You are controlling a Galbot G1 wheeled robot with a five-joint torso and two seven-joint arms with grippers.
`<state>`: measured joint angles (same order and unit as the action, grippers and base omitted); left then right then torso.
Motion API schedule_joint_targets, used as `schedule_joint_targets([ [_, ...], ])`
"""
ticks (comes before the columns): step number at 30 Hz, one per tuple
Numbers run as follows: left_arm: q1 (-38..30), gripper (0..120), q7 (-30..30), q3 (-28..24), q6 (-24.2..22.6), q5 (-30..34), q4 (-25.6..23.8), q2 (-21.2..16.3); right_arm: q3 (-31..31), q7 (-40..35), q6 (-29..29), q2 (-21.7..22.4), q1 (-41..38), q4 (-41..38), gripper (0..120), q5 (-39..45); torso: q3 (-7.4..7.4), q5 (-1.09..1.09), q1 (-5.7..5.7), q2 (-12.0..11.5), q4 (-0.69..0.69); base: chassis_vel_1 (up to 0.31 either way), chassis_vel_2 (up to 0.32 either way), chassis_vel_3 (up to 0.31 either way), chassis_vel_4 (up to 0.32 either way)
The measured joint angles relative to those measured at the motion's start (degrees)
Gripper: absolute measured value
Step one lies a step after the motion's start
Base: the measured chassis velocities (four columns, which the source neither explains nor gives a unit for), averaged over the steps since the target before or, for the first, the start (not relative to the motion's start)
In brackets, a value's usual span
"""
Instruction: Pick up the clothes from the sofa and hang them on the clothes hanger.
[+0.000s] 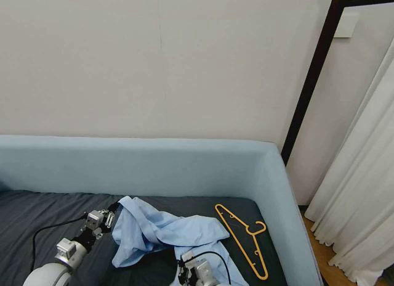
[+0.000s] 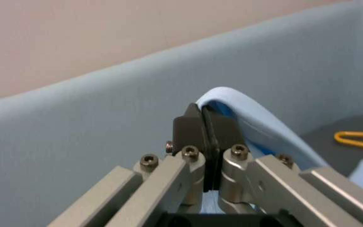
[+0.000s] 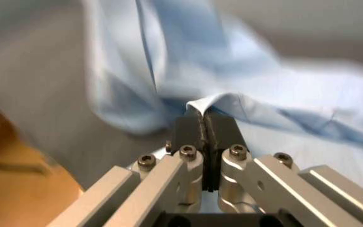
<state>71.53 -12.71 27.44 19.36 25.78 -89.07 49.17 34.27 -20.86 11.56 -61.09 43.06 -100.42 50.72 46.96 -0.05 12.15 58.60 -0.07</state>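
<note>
Head view looks down on a pale blue sofa with a dark seat cushion. A light blue shirt lies crumpled on the middle of the sofa seat, close to the backrest. The left gripper is at the shirt's edge nearest the sofa's left end. In the left wrist view its jaws are pressed together on a raised fold of the cloth, with the sofa's backrest close behind. The right gripper is at the shirt's front edge, toward the front of the sofa seat, and its jaws are likewise clamped tight on a pinched ridge of fabric.

An orange hanger lies flat on the sofa seat between the shirt and the sofa's right armrest. Its near side lies just clear of the cloth and its hook points toward the armrest. The seat stretches open toward the sofa's left end. Past the sofa's right end a dark pole leans up the wall, and a white curtain hangs over wooden floor.
</note>
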Motion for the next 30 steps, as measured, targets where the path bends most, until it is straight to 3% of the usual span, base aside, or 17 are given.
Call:
schedule_joint_targets([
  [5, -0.9, 0, 1.4, 1.8, -0.1, 4.9, -3.2, -2.1, -8.3, 16.2, -11.7, 6.7, -2.8, -9.2, 0, 10.2, 0.0, 0.02, 0.0, 0.0, -0.01, 0.0, 0.0, 0.0, 0.0],
  [12, 0.6, 0, 0.9, 3.9, -0.4, 6.6, -5.5, -5.2, -15.4, 23.2, -13.6, 11.9, -2.4, -17.5, 0, 21.4, 0.0, 0.02, 0.0, 0.0, 0.0, 0.0, 0.0, 0.0, 0.0],
  [17, 1.9, 0, 0.1, 3.6, -0.2, 4.7, -4.5, -6.3, -17.8, 15.2, -9.5, 15.6, 1.8, -25.1, 0, 27.9, -0.01, 0.0, 0.0, 0.0, -0.01, 0.0, 0.0, 0.0, 0.0],
  [20, 2.1, 0, -0.5, 2.9, -0.2, 3.3, -3.4, -6.9, -18.6, 0.0, -3.4, 16.4, 3.6, -31.8, 0, 32.5, 0.0, 0.0, 0.0, 0.0, -0.01, 0.0, 0.0, 0.0, 0.0],
  [21, 2.1, 0, -0.5, 2.9, -0.2, 3.3, -3.4, -6.9, -18.6, 0.0, -3.4, 16.4, 3.6, -31.8, 0, 32.5, 0.0, 0.0, 0.0, 0.0, -0.01, 0.0, 0.0, 0.0, 0.0],
  [23, 2.0, 0, -0.8, 2.5, -0.2, 2.5, -2.5, -7.3, -19.4, -7.8, -0.3, 16.4, 3.8, -36.1, 0, 37.2, 0.0, 0.0, 0.0, 0.0, 0.0, 0.0, 0.0, 0.0, 0.0],
  [26, 1.9, 0, -1.1, 2.0, -0.2, 1.6, -1.2, -7.6, -19.9, -10.9, 2.0, 16.9, 3.1, -39.7, 0, 40.6, -0.01, 0.0, 0.0, 0.0, 0.0, 0.0, 0.0, 0.0, 0.0],
  [30, 2.0, 0, -1.2, 1.4, -0.1, -0.1, 0.1, -7.2, -19.1, -14.9, 5.7, 15.9, 0.7, -38.1, 0, 43.7, -0.01, 0.0, 0.0, 0.0, -0.01, 0.0, 0.0, 0.0, 0.0],
])
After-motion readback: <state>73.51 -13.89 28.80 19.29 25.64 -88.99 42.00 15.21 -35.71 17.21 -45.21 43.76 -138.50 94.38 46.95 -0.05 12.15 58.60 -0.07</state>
